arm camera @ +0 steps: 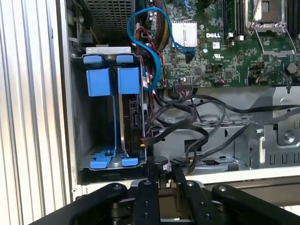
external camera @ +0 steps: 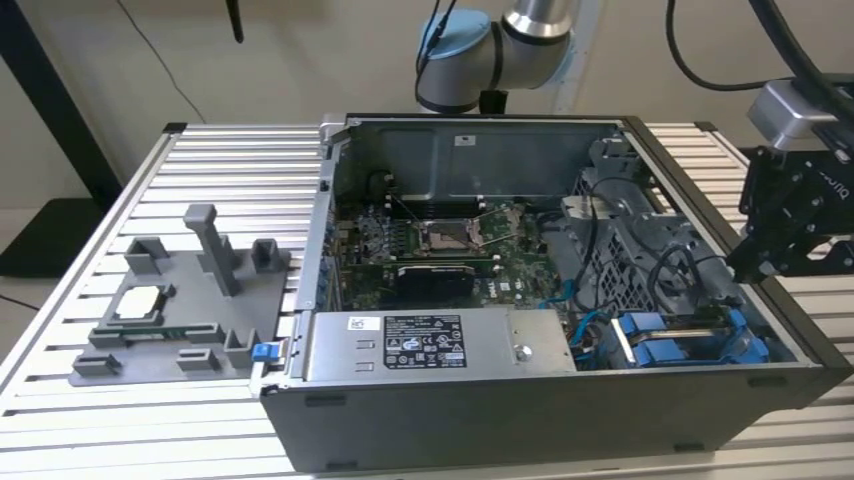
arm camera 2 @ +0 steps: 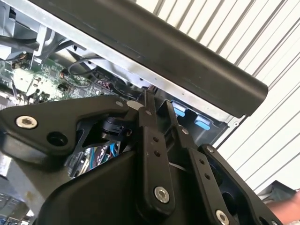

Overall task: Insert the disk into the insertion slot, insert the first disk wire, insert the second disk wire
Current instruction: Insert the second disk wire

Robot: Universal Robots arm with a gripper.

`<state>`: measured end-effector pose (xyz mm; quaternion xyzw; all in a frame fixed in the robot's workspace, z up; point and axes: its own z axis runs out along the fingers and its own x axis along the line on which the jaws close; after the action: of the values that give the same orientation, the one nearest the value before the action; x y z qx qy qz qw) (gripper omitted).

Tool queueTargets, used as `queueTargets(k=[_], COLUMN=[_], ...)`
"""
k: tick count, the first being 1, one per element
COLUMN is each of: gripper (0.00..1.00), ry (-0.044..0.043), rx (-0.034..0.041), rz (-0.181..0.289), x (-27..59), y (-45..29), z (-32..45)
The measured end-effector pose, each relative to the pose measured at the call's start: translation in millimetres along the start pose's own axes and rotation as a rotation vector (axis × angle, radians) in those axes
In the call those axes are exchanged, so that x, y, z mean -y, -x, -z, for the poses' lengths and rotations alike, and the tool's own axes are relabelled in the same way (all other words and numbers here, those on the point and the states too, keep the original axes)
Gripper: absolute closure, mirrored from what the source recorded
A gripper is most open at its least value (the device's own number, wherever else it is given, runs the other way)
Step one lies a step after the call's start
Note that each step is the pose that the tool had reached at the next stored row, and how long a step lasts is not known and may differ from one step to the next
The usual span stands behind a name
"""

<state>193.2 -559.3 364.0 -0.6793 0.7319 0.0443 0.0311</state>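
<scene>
— Ribbed aluminium table under everything, I take it. What stands on it?

— An open computer case. On the exterior view's left of it is a grey fixture. Inside the case I see the motherboard and a grey box with a white sticker.

— Where is the disk?

— The disk stands on edge in the insertion slot, framed by its blue carrier. It takes the compartment nearer the motherboard. A second blue carrier sits just beside it, against the case wall. In the exterior view the slot is in the case's near corner, on that view's right.

— And the wires?

— Black cables lie in loops next to the bay. Whether any is plugged into the disk, I cannot tell.

— Your gripper?

— My gripper hangs over the case rim near the slot, apart from the disk. In both wrist views my fingers are drawn narrow, almost together. I cannot make out anything between them.
</scene>
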Motion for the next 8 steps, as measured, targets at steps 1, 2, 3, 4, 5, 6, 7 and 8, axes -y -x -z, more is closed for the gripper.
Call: queueTargets(k=[1, 2, 3, 4, 5, 6, 7, 8], gripper=[0.0, 0.0, 0.0, 0.0, 0.0, 0.0, 0.0, 0.0], ry=[0.0003, 0.0007, 0.001, 0.0014, 0.0019, 0.0023, 0.003, 0.0039], rx=[0.0043, 0.0088, 0.0123, 0.0149, 0.0168, 0.0177, 0.0183, 0.0192], rz=[0.0, 0.0, 0.0, 0.0, 0.0, 0.0, 0.0, -0.001], x=[0.7, 1.4, 2.3, 3.1, 3.6, 3.7, 3.8, 4.3], y=[-0.2, -0.4, -0.8, -1.1, -1.2, -1.1, -1.1, -1.1], z=[-0.5, -0.9, -1.2, -1.5, -1.5, -1.4, -1.4, -1.4])
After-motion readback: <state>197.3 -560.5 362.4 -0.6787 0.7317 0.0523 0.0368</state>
